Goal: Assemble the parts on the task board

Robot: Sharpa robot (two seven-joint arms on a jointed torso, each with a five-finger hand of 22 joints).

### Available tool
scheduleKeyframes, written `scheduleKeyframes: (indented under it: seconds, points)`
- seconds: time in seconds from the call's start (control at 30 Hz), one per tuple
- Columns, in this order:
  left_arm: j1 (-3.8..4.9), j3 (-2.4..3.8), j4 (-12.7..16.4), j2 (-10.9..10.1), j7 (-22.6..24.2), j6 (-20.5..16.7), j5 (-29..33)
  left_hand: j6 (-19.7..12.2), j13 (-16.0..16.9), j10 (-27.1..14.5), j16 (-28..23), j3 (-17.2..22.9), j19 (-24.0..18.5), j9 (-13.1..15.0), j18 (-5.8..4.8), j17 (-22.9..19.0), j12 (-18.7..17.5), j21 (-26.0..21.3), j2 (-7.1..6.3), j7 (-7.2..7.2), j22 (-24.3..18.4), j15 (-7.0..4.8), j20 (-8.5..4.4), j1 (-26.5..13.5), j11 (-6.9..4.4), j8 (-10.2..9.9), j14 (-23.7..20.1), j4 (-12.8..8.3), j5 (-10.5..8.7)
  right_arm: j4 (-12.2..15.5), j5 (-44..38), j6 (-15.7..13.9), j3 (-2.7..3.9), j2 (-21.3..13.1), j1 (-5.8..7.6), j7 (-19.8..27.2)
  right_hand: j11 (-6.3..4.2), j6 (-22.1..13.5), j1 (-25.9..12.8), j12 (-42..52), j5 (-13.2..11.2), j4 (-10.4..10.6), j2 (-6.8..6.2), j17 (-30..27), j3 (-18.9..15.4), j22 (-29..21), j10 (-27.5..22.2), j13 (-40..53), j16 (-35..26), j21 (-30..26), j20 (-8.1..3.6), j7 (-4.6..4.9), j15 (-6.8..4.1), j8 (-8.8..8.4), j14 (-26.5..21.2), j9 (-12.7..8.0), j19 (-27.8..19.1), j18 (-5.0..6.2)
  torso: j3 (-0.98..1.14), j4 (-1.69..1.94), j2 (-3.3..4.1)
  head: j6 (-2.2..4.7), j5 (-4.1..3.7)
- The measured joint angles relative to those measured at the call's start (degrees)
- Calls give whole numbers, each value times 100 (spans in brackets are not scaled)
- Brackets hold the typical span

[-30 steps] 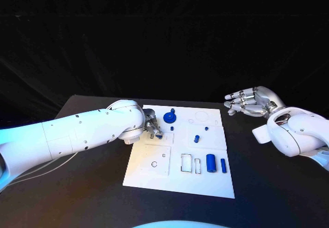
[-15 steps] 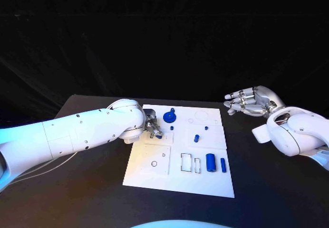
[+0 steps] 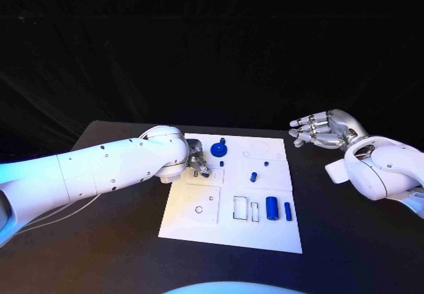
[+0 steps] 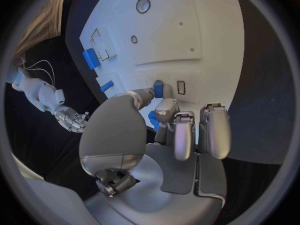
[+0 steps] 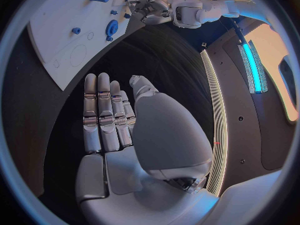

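Lying flat at frame centre, the white matte task board [image 3: 231, 229] is a rectangular plate w/ shallow outlined recesses, its long axis running from the lower edge up toward the black backdrop. Left hand [image 3: 196, 164], silver and glossy, sits at the board's upper-left corner, thumb and a finger pinching a small blue part [image 4: 158, 89] just above the surface; which way it points cannot be told. Blue round knob [image 3: 219, 150] lies just beside that hand. Two blue cylinders [image 3: 272, 209] lie lower right, long axes parallel to the board's. Right hand [image 3: 322, 131], upper right, hovers off the board, fingers side by side, holding nothing.
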Motion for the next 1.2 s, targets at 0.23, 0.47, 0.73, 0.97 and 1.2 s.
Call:
scheduleKeyframes:
  seconds: [0.23, 0.47, 0.73, 0.97, 1.2]
  points:
    - [3, 1, -49, 48, -11, 90, -67, 38, 60, 41, 0, 138, 27, 379, 0, 0, 65, 23, -71, -38, 0, -51, -27, -213, -41, 6, 10, -137, 0, 6, 0, 0, 0, -10, -1, 0, 0, -15, -23, 0, 0, 0, -23, -5, 0, 0, 0, 0, 0, 0, 0, 15, 0, 0, 0, 0, 0, 0, -4, 3, -4, -6, -2]
    - [6, 0, -122, 106, -12, 152, -106, 69, 70, 80, 0, 177, 47, 499, -88, -1, 86, 23, -78, -69, -1, -71, -47, -340, -79, 49, -10, -199, 0, 14, 0, 0, 0, -15, -1, 0, 0, -16, -23, 0, 0, 0, -23, -5, 0, -7, 0, -5, 0, 0, 0, 16, 0, 0, 0, 0, 0, 0, -8, 5, -7, 1, 1]
    - [10, -2, -182, 150, -12, 201, -117, 127, 74, 91, 0, -67, 47, 525, -88, -1, 86, 23, -55, -125, -1, -84, -47, -377, -90, 50, 2, -85, 0, 23, 0, 0, 0, -21, -1, 1, 0, -16, -23, 0, 0, 0, -23, -5, 0, -7, 0, -5, -15, 0, 0, 16, 0, 0, 0, 0, 0, 0, -10, 6, -7, 7, -10]
    - [9, -2, -215, 174, -20, 231, -133, 236, 47, 108, 0, -427, 68, 515, -88, -1, 86, 23, -41, -233, -1, -91, -68, -422, -108, 87, 9, 73, 0, 26, 1, 1, 0, -24, -1, 1, 0, -15, -46, 0, 0, 0, -46, -10, 0, -18, 0, -13, -22, 0, 0, 15, 0, 0, 0, 0, 0, 0, -10, 7, -7, 11, -15]
    - [8, -3, -237, 184, -29, 289, -159, 284, 11, 79, 0, -1004, 68, 488, -88, -2, 86, 23, -22, -277, -1, -91, -68, -450, -80, 49, 9, 335, 1, 30, 2, 1, 0, -29, -1, 2, 12, -15, -48, 0, 0, 0, -46, -10, -1, -27, -12, -19, -22, -24, 0, 15, 21, 0, -21, 0, 0, 0, -10, 7, -8, 16, -10]
